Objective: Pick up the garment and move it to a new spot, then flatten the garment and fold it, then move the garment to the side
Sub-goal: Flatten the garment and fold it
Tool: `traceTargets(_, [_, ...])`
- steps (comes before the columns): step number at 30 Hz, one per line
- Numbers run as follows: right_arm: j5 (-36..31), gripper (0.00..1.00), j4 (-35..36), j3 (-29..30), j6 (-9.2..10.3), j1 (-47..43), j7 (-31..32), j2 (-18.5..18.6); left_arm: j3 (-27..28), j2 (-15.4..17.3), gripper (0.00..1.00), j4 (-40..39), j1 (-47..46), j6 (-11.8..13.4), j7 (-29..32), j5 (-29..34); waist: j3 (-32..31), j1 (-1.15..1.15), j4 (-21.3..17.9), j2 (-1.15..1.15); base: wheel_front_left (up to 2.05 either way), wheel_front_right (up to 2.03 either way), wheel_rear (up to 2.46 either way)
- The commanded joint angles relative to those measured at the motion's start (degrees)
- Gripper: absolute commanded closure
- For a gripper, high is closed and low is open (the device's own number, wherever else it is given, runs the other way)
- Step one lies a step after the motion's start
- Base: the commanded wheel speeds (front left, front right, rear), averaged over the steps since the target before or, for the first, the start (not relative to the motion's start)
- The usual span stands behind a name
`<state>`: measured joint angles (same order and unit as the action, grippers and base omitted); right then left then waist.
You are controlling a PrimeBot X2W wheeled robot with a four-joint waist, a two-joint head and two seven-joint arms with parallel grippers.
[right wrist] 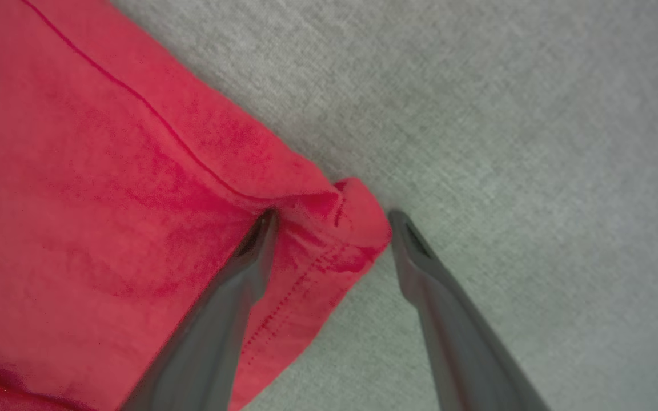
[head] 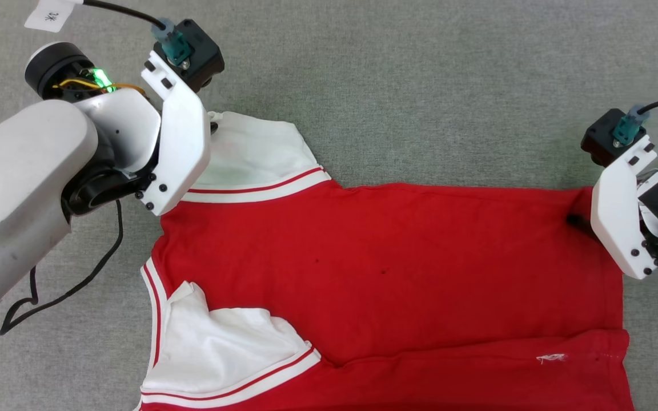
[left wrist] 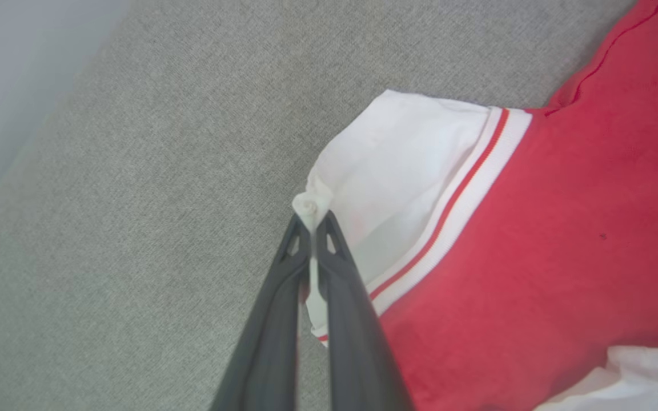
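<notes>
Left wrist view: left end effector point(left wrist: 312, 221) pinches garment point(left wrist: 534, 240).

Pale grey forearm point(head: 15, 188), screwed white brackets point(head: 180, 142), black cables point(head: 125, 12).

Spanning the surface point(head: 420, 74) sideways with the garment point(head: 386, 257), sleeves lying left, hem right. Pinching the far sleeve's tip in the left gripper point(left wrist: 312, 220). Straddling the far hem corner with the right gripper point(right wrist: 333, 222), one finger resting on cloth, the other beside it.
</notes>
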<state>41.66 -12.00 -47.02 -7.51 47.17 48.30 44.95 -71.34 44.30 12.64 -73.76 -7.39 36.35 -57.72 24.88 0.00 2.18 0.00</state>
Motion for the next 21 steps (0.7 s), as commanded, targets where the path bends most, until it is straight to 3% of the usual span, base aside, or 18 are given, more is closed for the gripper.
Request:
traceTargets(1, [0.7, 0.00, -1.8, -3.1, 0.05, -0.7, -0.9, -1.7, -0.3, -0.2, 1.00, -0.1, -0.7, 0.0, -0.4, -0.1, 1.1, 0.00, 0.7, 0.00, 0.00, 0.00, 0.00])
traceTargets(3, [1.4, 0.00, -2.6, -5.3, 0.05, -0.5, -1.5, -1.9, -0.5, 0.0, 1.00, 0.1, -0.8, 0.0, -0.7, -0.3, 1.2, 0.00, 0.7, 0.00, 0.00, 0.00, 0.00])
traceTargets(4, [1.8, 0.90, -2.9, -6.0, 0.04, -0.2, -2.2, -2.1, -0.6, 0.1, 1.00, 0.2, -0.7, 0.0, -0.8, -0.3, 1.2, 0.00, 0.7, 0.00, 0.00, 0.00, 0.00])
traceTargets(5, [2.0, 1.00, -3.1, -6.7, 0.05, 0.1, -2.8, -2.2, -0.7, 0.1, 1.00, 0.3, -0.5, 0.0, -0.9, -0.4, 1.0, 0.00, 0.6, 0.00, 0.00, 0.00, 0.00])
traceTargets(21, [3.7, 1.00, -6.0, -11.0, 0.05, 0.0, -18.6, -0.4, -1.8, 2.8, 1.00, -1.7, 7.5, 0.0, -4.7, -3.3, -12.1, 0.00, -0.3, 0.00, 0.00, 0.00, 0.00])
